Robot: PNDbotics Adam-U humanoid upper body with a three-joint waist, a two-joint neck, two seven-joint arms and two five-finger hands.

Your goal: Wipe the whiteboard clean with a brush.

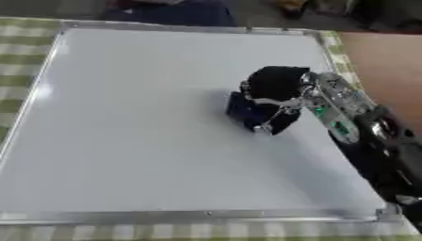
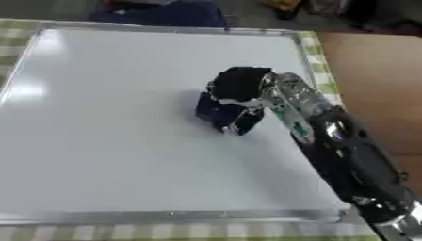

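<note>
My right hand (image 1: 276, 89) is curled around the dark brush (image 1: 257, 114), pressing it on the whiteboard (image 1: 132, 117) right of centre, and since I see no marks anywhere, I judge the wiping nearly or fully done.

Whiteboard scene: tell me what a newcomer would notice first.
The right hand stands out first, black against the white, curled over a dark blue brush right of the board's middle. Next is the whiteboard itself, filling nearly the whole picture, with no marks visible, on a green checked cloth.
</note>
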